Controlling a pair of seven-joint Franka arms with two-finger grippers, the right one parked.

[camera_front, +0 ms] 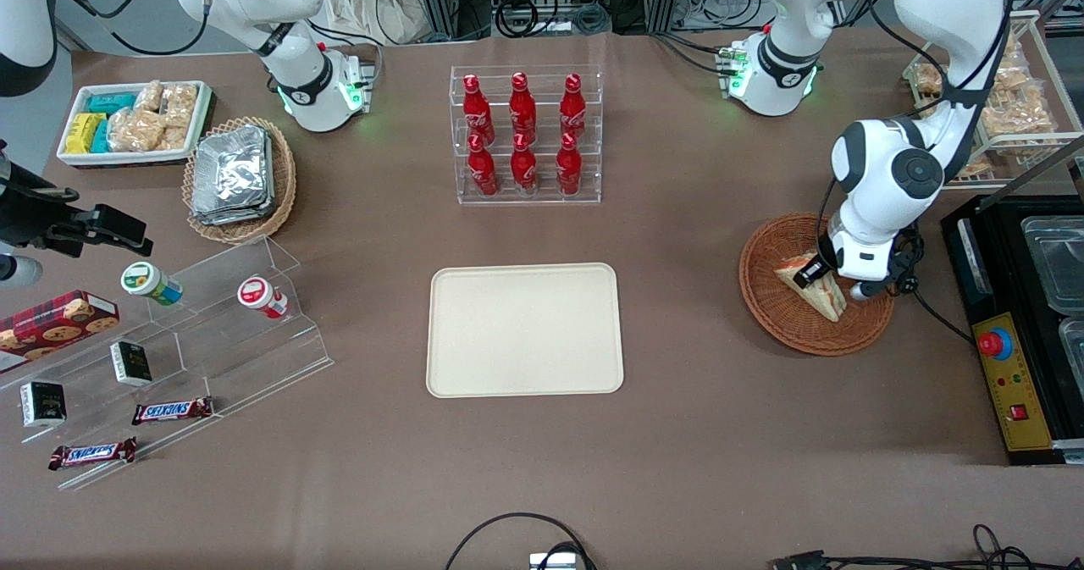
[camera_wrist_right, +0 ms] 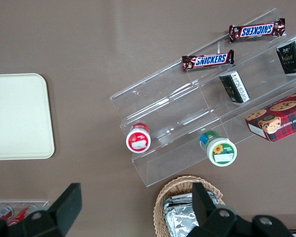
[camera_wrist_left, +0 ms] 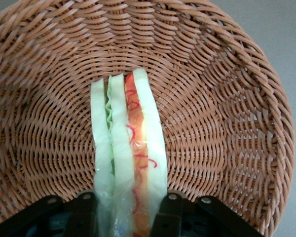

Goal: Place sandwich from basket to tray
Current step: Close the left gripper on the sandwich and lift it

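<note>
Gripper: my gripper is down inside the basket, at the working arm's end of the tabletop. Its two fingers sit one on each side of the sandwich.

Grip: the fingers look pressed against the bread on both flat sides, so I think they are clamped on it. I cannot be fully sure how hard they squeeze.

Sandwich: it stands on its edge in the basket, with the red and green filling facing up at the wrist camera. Its long way points straight out from between the fingers, toward the basket's middle.

Basket: round, brown and woven. It sits near the tabletop edge by the black box.

Tray: flat, cream, with nothing on it. It lies in the middle of the tabletop, well apart from the basket, toward the parked arm's end.

Next move, my guess: lift straight up first, so the sandwich clears the basket rim, then carry it sideways to the tray.
</note>
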